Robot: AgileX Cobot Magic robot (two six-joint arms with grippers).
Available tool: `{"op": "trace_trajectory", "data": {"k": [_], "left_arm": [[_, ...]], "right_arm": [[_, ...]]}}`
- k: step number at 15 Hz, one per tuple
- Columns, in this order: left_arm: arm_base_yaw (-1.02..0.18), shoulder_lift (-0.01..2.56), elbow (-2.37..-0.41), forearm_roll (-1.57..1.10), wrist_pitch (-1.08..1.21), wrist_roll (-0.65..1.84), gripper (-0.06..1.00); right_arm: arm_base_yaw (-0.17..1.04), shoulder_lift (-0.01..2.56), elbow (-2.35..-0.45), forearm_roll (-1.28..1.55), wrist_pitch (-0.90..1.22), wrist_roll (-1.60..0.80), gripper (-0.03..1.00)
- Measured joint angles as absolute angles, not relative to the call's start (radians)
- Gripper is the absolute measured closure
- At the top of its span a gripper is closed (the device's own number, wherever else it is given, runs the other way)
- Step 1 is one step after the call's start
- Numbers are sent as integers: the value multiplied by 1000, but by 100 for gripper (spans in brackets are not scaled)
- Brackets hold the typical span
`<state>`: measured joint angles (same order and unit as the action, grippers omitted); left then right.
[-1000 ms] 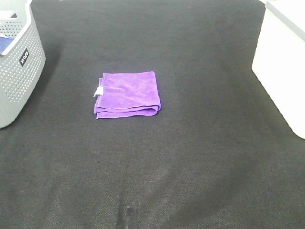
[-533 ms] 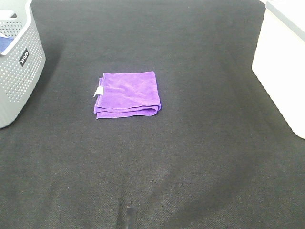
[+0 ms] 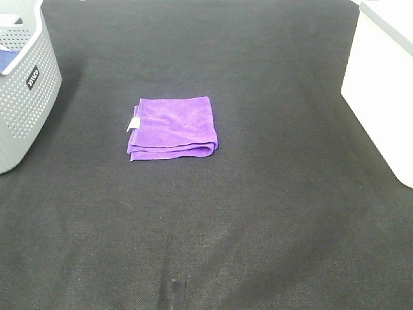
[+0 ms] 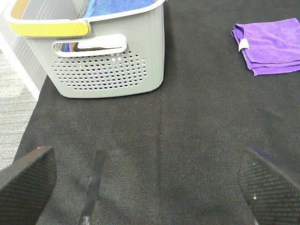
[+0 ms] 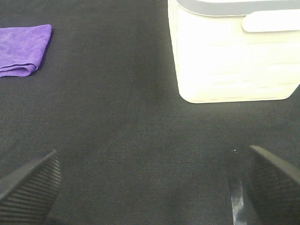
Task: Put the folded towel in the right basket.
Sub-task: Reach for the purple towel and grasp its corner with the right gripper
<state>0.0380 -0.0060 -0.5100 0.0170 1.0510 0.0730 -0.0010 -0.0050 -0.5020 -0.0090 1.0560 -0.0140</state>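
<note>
The folded purple towel (image 3: 171, 128) lies flat on the black mat, left of centre, with a small white tag on its left edge. It also shows in the left wrist view (image 4: 269, 44) and the right wrist view (image 5: 24, 49). The right basket (image 3: 382, 81) is white and stands at the right edge; the right wrist view shows its side wall (image 5: 229, 61). My left gripper (image 4: 147, 183) is open and empty, far from the towel. My right gripper (image 5: 150, 185) is open and empty, in front of the white basket. Neither arm shows in the high view.
A grey perforated basket (image 3: 22, 97) stands at the left edge, with blue cloth (image 4: 112, 5) inside and a yellow handle rim. The black mat (image 3: 258, 213) covers the table. Grey floor (image 4: 14, 108) shows beyond the mat's left edge.
</note>
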Motion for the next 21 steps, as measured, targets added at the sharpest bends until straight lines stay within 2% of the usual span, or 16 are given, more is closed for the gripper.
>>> {"op": "trace_trajectory", "data": {"k": [12,14,19,21], "left_arm": [[38,-6,-510,21,1051,73,-5],[38,-6,-510,23,1051,73,-5],[38,-6,-510,26,1051,73,-5],[38,-6,-510,27,1051,73,-5]], "right_arm": [[-1,48,-528,13,1065,-14,1],[-1,276,-641,33,1064,-14,1],[-1,973,-1127,154,1079,-14,1],[-1,1200,-1259,326,1045,-67,1]]}}
